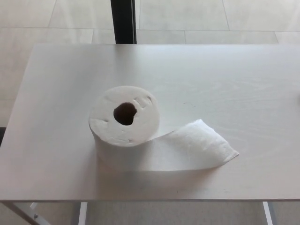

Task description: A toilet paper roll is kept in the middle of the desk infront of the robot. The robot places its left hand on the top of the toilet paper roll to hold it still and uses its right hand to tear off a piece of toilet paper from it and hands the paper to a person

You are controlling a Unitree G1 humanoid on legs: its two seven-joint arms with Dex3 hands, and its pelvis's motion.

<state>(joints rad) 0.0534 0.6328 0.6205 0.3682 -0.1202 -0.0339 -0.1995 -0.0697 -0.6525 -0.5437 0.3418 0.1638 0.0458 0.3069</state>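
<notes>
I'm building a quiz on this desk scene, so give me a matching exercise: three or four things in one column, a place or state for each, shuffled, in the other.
Things:
1. white toilet paper roll
2. loose white paper tail
3. dark upright post
4. pale wooden desk

Places or states:
A. behind the desk's far edge
B. lying flat, trailing to the right
C. standing on end, hole upward
D. under the roll

Pairs: 1-C, 2-B, 3-A, 4-D
</notes>
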